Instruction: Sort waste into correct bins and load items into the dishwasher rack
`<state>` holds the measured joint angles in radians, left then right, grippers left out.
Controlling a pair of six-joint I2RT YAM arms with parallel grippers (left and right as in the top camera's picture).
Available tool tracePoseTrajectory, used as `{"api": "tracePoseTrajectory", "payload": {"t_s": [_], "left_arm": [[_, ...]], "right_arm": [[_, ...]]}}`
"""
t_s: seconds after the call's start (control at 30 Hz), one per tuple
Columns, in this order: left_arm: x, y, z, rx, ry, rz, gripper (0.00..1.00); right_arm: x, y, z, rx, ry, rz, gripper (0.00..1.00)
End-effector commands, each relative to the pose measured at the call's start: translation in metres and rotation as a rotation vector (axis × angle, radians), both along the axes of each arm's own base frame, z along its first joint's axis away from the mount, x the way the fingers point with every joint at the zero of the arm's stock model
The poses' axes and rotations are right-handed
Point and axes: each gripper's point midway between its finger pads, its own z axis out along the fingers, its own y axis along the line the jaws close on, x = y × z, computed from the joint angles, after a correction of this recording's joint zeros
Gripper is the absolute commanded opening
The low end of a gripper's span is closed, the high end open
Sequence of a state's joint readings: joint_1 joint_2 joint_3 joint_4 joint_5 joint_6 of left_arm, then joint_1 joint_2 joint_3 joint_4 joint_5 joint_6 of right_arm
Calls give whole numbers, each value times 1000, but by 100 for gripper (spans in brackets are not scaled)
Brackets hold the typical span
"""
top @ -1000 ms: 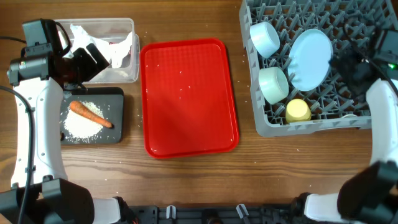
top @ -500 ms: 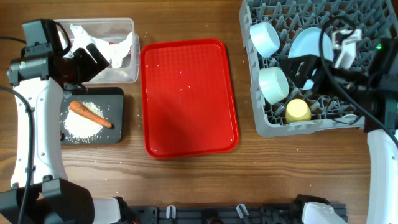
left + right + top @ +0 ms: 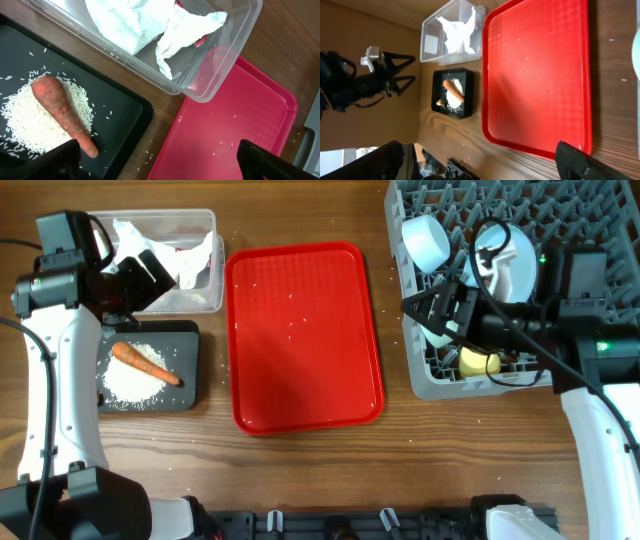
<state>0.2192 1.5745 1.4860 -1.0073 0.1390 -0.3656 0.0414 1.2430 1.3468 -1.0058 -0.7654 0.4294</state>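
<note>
On the near left of the bench [image 3: 300,470]: a shallow black tray [image 3: 188,340]. It holds a heap of white rice grains [image 3: 122,385] with an orange carrot [image 3: 145,363] lying slantwise across it. A small brown lump [image 3: 439,102] sits at one corner of the tray, beside the rice. Stray grains dot the wood around it.

Centre: flat red tray [image 3: 305,370], with a few rice grains scattered on its surface.

Right: grey dishwasher rack [image 3: 430,387] with upright pegs.
- Near row: small yellow cup [image 3: 478,362] among the pegs.
- Behind it: near bowl [image 3: 438,337], pale blue, partly hidden under the right arm.
- Further back: pale blue plate [image 3: 505,270] leaning among the pegs, with a black cable crossing in front of it.
- Far left corner of the rack: second pale blue bowl [image 3: 425,240], lying on its side.

Right fingers [image 3: 590,165]: spread wide and empty, hanging over the rack's left part by the near bowl.

Far left: clear plastic tub [image 3: 216,295], just beyond the black tray. It holds a crumpled white napkin [image 3: 130,22] and a small red wrapper [image 3: 200,40] partly under it.

Left fingers [image 3: 60,160]: released, spread wide and empty, above where the tub and black tray meet
</note>
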Motion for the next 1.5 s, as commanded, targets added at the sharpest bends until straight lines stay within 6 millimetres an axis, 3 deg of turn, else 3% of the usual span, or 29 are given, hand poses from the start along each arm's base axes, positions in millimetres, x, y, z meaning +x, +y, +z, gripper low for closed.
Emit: {"api": "tracePoseTrajectory", "payload": {"t_s": [0.0, 0.43, 0.53, 0.7, 0.8, 1.0, 1.2, 1.47], "left_arm": [[1, 2, 5, -2, -14, 11, 100], [1, 2, 5, -2, -14, 11, 100], [1, 2, 5, -2, -14, 11, 100], [1, 2, 5, -2, -14, 11, 100], [1, 2, 5, -2, -14, 11, 100], [1, 2, 5, -2, -14, 11, 100], [1, 2, 5, -2, -14, 11, 100], [1, 2, 5, -2, -14, 11, 100]], "right_arm": [[6, -2, -1, -57, -83, 49, 100], [31, 8, 9, -242, -413, 177, 100], [39, 11, 11, -380, -555, 161, 100], [27, 22, 8, -487, -752, 75, 100], [17, 15, -7, -473, -821, 39, 100], [-14, -16, -75, -509, -888, -73, 100], [-35, -38, -127, -452, -892, -215, 100], [-45, -52, -155, -490, -921, -245, 100]]}}
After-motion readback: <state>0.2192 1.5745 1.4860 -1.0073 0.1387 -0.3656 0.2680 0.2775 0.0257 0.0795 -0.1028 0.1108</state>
